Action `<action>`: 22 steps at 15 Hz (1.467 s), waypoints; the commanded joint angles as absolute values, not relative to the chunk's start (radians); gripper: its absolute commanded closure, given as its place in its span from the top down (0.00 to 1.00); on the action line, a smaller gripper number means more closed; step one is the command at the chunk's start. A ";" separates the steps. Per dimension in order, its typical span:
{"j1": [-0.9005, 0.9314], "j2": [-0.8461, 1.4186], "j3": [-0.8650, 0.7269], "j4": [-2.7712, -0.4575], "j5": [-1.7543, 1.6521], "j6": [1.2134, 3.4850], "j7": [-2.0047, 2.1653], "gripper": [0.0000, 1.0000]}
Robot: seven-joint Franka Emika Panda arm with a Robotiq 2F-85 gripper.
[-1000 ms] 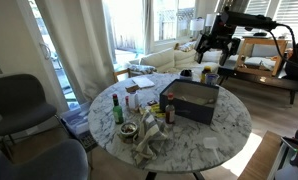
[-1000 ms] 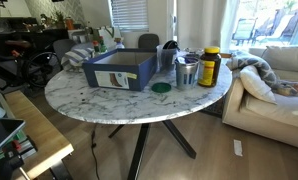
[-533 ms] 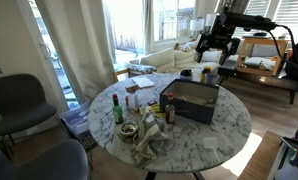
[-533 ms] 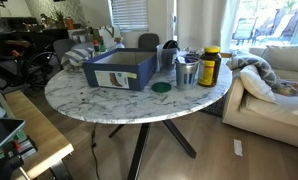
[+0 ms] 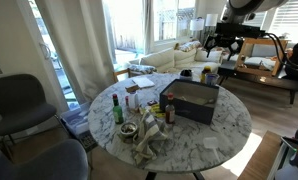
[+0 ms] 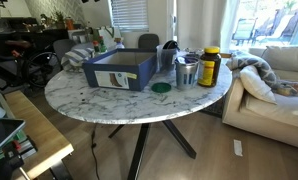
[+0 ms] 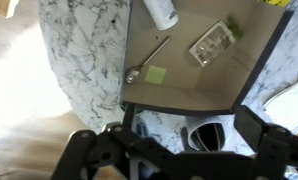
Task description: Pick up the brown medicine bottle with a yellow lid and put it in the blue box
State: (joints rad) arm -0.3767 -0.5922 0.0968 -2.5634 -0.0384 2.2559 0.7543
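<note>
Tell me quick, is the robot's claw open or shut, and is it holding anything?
Gripper: open, holding nothing, up above the blue box.

Beneath the matt black hand (image 7: 179, 152), the blue box (image 7: 189, 85) shows a dull tan cardboard floor. On it lie a shiny metal spoon (image 7: 147, 60) and a clear, glossy plastic blister pack (image 7: 211, 42). The tabletop (image 7: 79, 50) looks like polished white marble, grey-veined.

both exterior views: mid-distance, different sides of table (image 5: 229, 125), sharing blue box (image 6: 119, 70) | wrist: overhead, looking down
</note>
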 commanded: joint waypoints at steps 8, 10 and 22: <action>-0.395 -0.507 0.062 -2.507 -0.113 2.273 0.892 1.00; -0.425 -0.462 0.031 -2.467 -0.126 2.268 0.939 1.00; -0.393 -0.473 -0.020 -2.457 -0.131 2.253 0.948 1.00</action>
State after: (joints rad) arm -0.4179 -0.4729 0.0021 -2.4596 -0.1171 2.2567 0.9378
